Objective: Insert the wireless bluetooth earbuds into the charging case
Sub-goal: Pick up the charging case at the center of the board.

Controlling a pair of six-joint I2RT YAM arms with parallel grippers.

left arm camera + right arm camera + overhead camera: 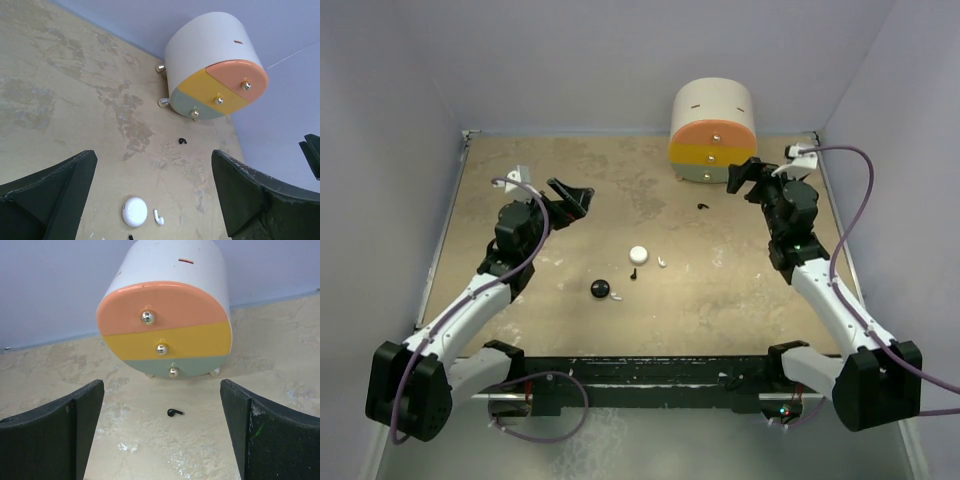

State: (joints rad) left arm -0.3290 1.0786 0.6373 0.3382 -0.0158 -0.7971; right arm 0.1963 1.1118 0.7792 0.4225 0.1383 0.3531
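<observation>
Mid-table lie a round white charging case (638, 254) and a round black one (600, 289), both closed. A white earbud (662, 263) rests just right of the white case, and a black earbud (634, 273) just below it. Another white earbud (618, 296) lies beside the black case. A lone black earbud (703, 206) lies in front of the drawer unit. My left gripper (570, 195) hovers open at the back left, looking down at the white case (134, 211) and white earbud (158, 217). My right gripper (745, 178) hangs open, with the lone black earbud (174, 412) on the table ahead of it.
A white cylindrical drawer unit (712, 130) with orange, yellow and green fronts and brass knobs stands at the back centre, close to my right gripper. Pale walls enclose the tan table on three sides. Both arm bases sit along the near edge.
</observation>
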